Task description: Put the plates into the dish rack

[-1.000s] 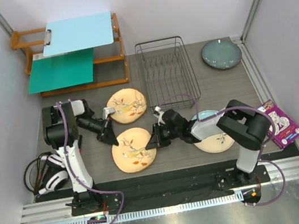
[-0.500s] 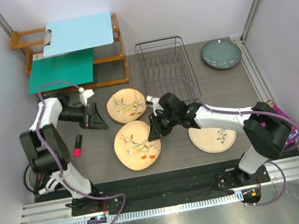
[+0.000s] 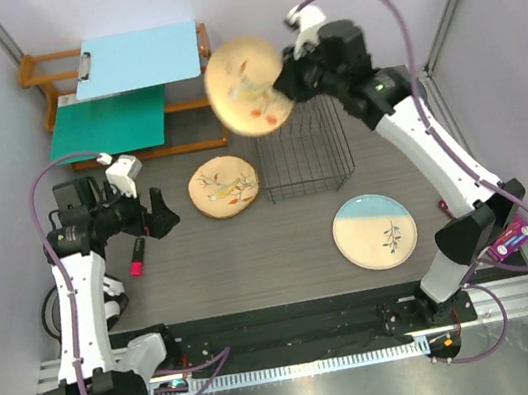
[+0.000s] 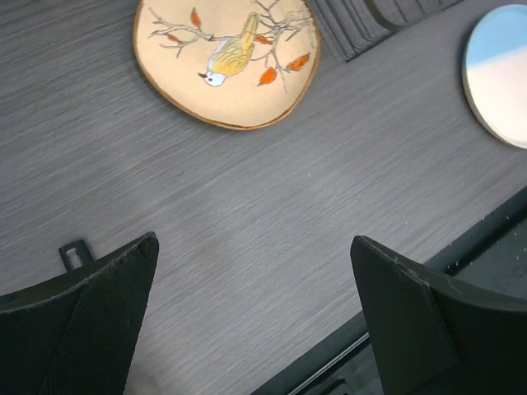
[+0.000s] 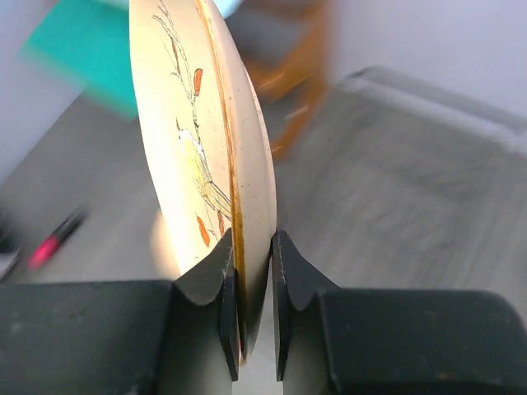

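My right gripper is shut on the rim of a tan-orange plate with a bird and branch pattern. It holds the plate tilted, high above the back left corner of the black wire dish rack. The right wrist view shows that plate pinched between the jaws of the right gripper. A second tan plate lies flat left of the rack. A cream plate with a blue band lies in front of the rack. My left gripper is open over bare table, the tan plate ahead of it.
An orange wooden rack with two clipboards stands at the back left. A pink marker lies near the left arm. A purple booklet sits at the right edge, and cables coil at the left edge.
The right arm has lifted the front tan plate off the table and swung it up and back over the rack. The left gripper has opened wide and drawn back to the left.
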Robot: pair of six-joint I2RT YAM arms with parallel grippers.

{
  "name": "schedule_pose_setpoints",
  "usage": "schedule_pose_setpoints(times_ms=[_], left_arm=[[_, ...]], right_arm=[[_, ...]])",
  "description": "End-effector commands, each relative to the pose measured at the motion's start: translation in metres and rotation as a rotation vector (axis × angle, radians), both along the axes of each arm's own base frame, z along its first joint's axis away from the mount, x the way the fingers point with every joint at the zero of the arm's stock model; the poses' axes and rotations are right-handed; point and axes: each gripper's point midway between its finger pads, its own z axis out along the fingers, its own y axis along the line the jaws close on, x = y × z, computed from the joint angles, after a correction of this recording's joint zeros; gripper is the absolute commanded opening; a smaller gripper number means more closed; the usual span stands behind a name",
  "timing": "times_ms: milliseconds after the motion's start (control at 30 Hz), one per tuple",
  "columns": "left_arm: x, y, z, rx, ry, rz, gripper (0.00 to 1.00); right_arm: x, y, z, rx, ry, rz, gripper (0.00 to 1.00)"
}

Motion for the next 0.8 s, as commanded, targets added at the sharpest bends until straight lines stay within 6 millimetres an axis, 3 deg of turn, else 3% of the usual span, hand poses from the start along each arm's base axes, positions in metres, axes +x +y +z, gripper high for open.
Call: schedule_pose_setpoints(times_ms=[0, 67, 100, 200, 300, 467, 500, 533, 767], left_arm=[[0.033, 0.011, 0.018, -0.004, -0.064, 0.16, 1.0], [0.038, 0.01, 0.016, 0.001, -0.045, 0.174, 1.0], [0.041, 0.011, 0.015, 0.006, -0.048, 0.18, 1.0], [0.044, 0.013, 0.012, 0.01, -0.062, 0.203, 0.99], [0.046, 0.011, 0.007, 0.027, -0.087, 0.206, 1.0], [0.049, 0.006, 0.003, 0.038, -0.075, 0.23, 1.0], [0.05, 0.005, 0.001, 0.034, -0.067, 0.233, 0.99], [0.051, 0.005, -0.002, 0.029, -0.058, 0.241, 1.0], [0.052, 0.002, -0.01, 0.006, -0.017, 0.281, 0.99]], right_arm=[[0.076, -0.12, 0.081, 0.023, -0.28, -0.541, 0.01], [0.085, -0.157, 0.075, 0.005, -0.299, -0.756, 0.01], [0.085, -0.181, 0.082, 0.023, -0.335, -0.909, 0.01], [0.085, -0.198, 0.072, -0.033, -0.368, -0.993, 0.01], [0.092, -0.211, 0.055, -0.097, -0.353, -1.076, 0.01], [0.109, -0.225, 0.047, -0.13, -0.343, -1.133, 0.01], [0.116, -0.227, 0.036, -0.165, -0.324, -1.149, 0.01], [0.12, -0.227, 0.039, -0.149, -0.323, -1.152, 0.01], [0.144, -0.219, -0.005, -0.226, -0.243, -1.118, 0.01]])
